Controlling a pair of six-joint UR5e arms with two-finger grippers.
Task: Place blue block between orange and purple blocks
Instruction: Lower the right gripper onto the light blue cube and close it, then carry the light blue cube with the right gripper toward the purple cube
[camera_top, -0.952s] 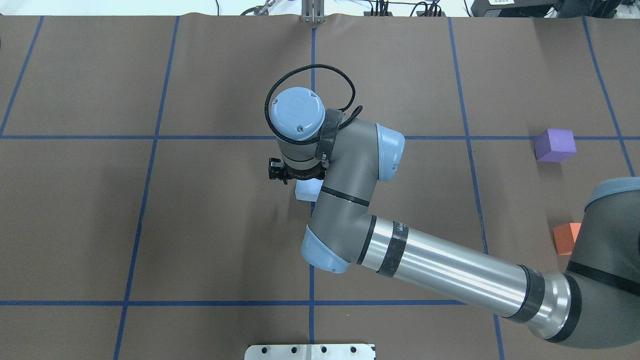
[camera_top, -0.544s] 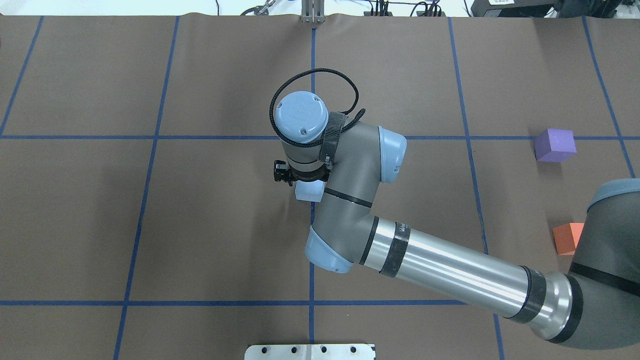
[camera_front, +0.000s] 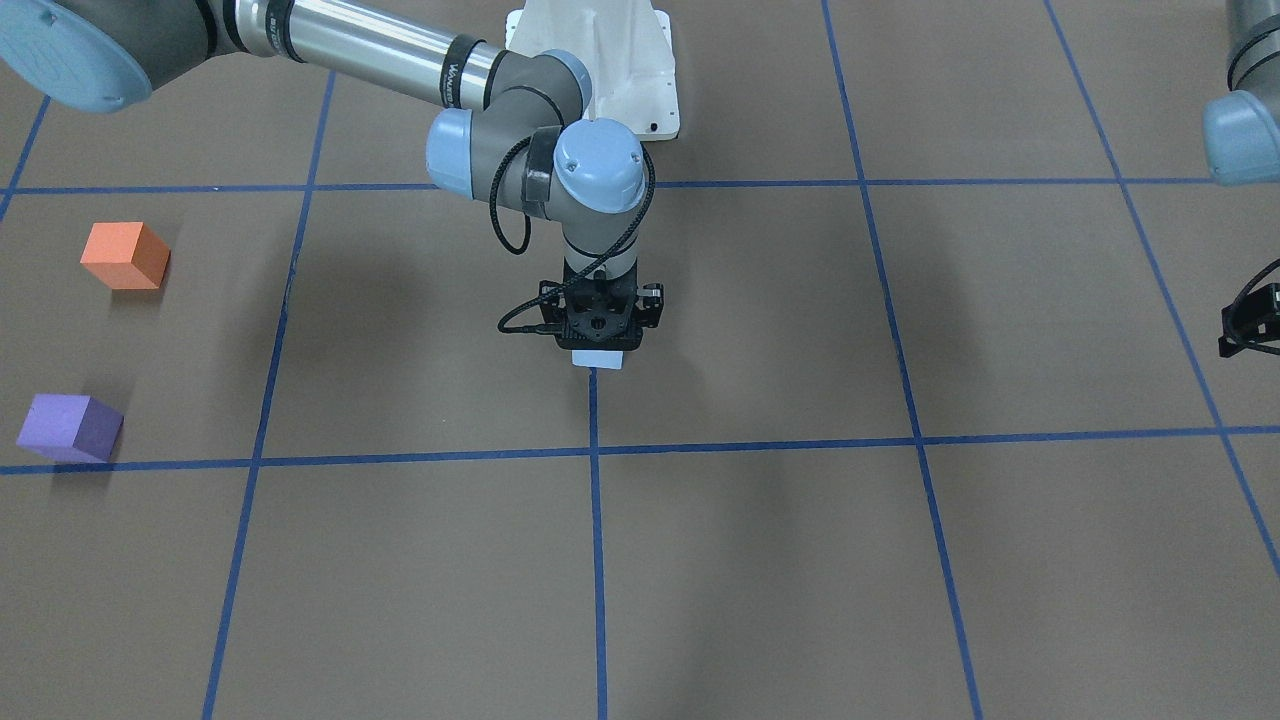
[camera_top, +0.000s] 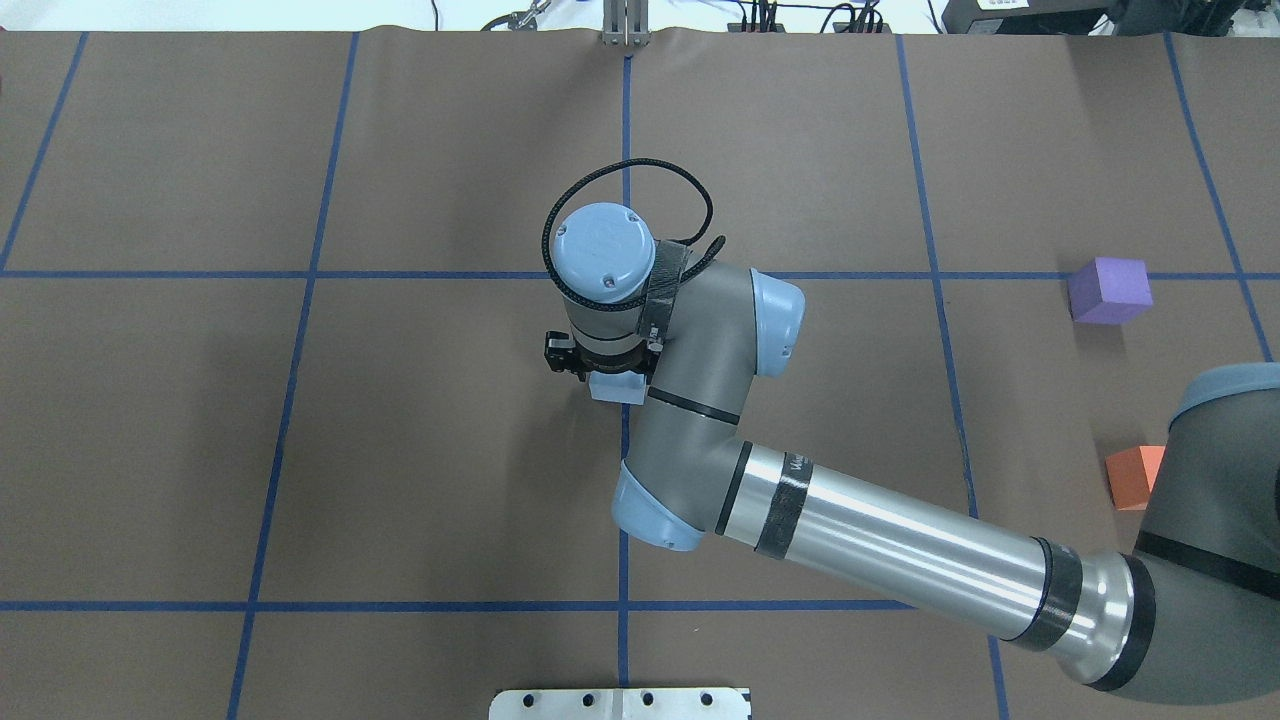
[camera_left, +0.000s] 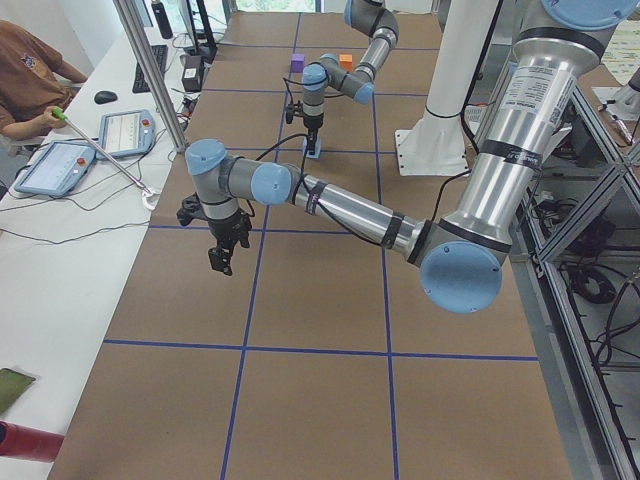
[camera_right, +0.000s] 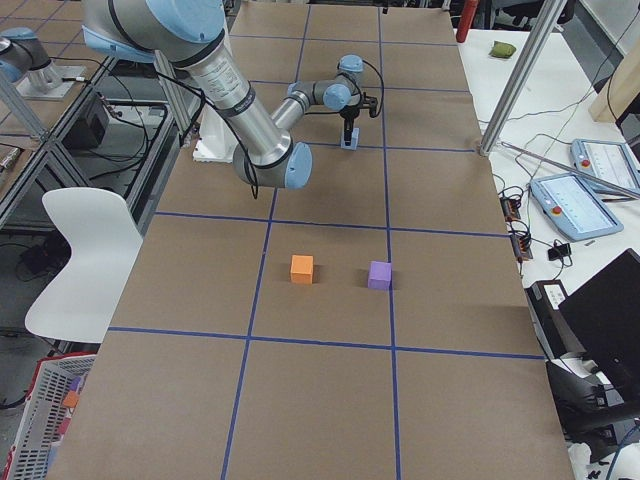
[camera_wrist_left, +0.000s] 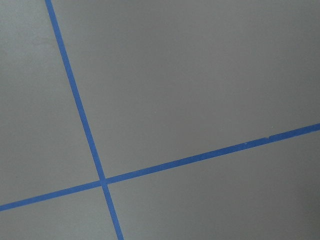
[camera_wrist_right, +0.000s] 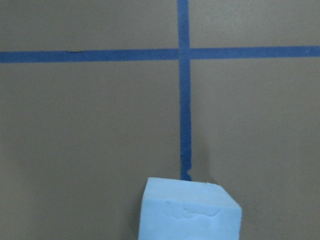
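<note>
The light blue block (camera_top: 615, 389) sits on the brown table at the centre, by a blue tape line, and fills the lower middle of the right wrist view (camera_wrist_right: 190, 210). My right gripper (camera_front: 597, 348) hangs straight down right over it; it is open, and I cannot tell whether it is starting to close. The orange block (camera_top: 1133, 477) and the purple block (camera_top: 1108, 290) stand apart at the far right, with a gap between them. My left gripper (camera_front: 1250, 325) hangs over bare table at the other end, cut off by the frame edge.
Blue tape lines (camera_top: 310, 274) split the brown table into squares. The right arm's long silver link (camera_top: 900, 555) stretches from the right side to the centre. A metal plate (camera_top: 620, 703) lies at the near edge. A side table with tablets (camera_left: 60, 165) stands beyond the far edge.
My right wrist has moved slightly down, over the blue block, so less of the block shows. The block itself has stayed in place.
</note>
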